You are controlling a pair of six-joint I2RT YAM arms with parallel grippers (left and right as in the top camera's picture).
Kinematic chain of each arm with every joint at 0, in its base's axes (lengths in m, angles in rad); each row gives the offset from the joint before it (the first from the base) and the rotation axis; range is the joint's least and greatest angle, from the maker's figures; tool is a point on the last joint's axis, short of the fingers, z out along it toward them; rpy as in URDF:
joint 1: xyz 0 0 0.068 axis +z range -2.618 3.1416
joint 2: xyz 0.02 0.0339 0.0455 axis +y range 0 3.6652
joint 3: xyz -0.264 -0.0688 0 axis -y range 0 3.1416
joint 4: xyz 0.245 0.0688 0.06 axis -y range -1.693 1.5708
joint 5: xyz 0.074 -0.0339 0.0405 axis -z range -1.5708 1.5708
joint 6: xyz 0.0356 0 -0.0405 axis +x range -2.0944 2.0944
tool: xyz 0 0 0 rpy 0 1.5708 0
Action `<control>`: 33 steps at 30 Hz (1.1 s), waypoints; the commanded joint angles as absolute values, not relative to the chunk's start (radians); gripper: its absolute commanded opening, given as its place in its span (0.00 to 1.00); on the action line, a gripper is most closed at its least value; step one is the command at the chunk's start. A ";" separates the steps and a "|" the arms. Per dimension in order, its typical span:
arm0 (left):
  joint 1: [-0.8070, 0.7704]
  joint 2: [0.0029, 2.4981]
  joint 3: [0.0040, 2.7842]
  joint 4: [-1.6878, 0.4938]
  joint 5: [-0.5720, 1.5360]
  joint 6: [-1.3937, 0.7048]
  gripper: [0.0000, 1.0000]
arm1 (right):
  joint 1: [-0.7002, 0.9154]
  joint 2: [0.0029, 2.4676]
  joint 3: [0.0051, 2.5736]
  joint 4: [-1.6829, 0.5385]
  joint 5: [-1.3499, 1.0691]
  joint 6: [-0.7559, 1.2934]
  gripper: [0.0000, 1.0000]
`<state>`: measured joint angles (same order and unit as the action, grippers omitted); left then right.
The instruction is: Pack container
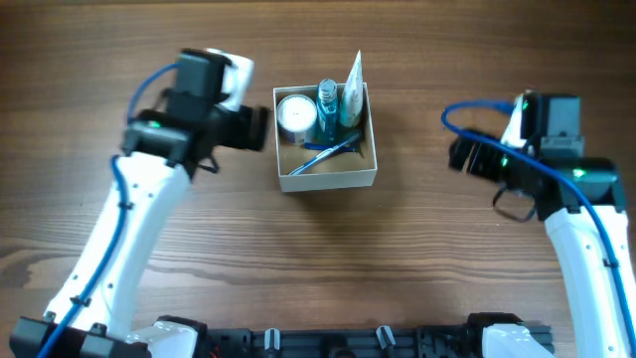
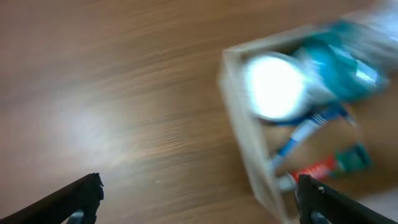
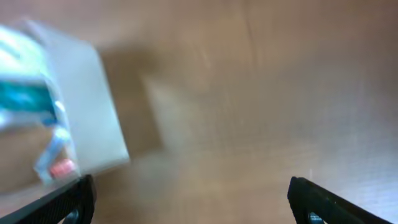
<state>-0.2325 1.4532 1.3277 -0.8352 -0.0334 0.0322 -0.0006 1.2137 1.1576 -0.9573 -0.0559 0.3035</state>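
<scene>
The container (image 1: 328, 180) is a square white-walled box with a tan inside, at the table's upper middle. In it are a white-lidded round jar (image 1: 295, 113), a blue bottle (image 1: 328, 100), a white tube (image 1: 352, 84) and a blue toothbrush (image 1: 325, 154). My left gripper (image 1: 260, 127) is open and empty just left of the box; its wrist view shows the box wall (image 2: 245, 134), the jar lid (image 2: 273, 87) and a red-labelled tube (image 2: 320, 168). My right gripper (image 1: 459, 154) is open and empty to the box's right; its blurred wrist view shows the box's outer wall (image 3: 87, 106).
Bare wooden table (image 1: 328, 268) surrounds the box. A black rail (image 1: 348, 338) runs along the front edge between the two arm bases. Blue cables loop over both arms.
</scene>
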 commanded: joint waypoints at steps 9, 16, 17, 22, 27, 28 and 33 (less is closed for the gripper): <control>0.067 1.447 1.328 -0.856 -0.033 -0.216 1.00 | 0.029 1.211 1.223 -0.722 -0.049 0.105 1.00; 0.067 1.325 1.303 -0.908 0.031 -0.154 1.00 | 0.035 1.062 1.172 -0.828 0.004 0.233 1.00; 0.067 1.278 1.279 -0.903 0.072 -0.127 1.00 | 0.039 1.007 1.142 -0.833 0.007 0.244 1.00; 0.067 1.016 1.098 -0.888 0.176 -0.031 1.00 | 0.082 0.699 0.966 -0.862 0.084 0.270 1.00; 0.068 0.663 0.876 -0.859 0.194 -0.047 1.00 | 0.095 0.371 0.814 -0.909 0.100 0.290 1.00; 0.067 0.574 0.833 -0.837 0.194 -0.049 1.00 | 0.095 0.309 0.791 -0.910 0.084 0.345 1.00; 0.068 0.401 0.808 -0.831 0.194 -0.060 1.00 | 0.095 0.224 0.783 -0.989 0.082 0.453 1.00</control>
<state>0.0650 0.4900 0.8253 -0.8307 0.1669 -0.0685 0.0895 0.2672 0.7967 -0.9558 0.0685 0.3492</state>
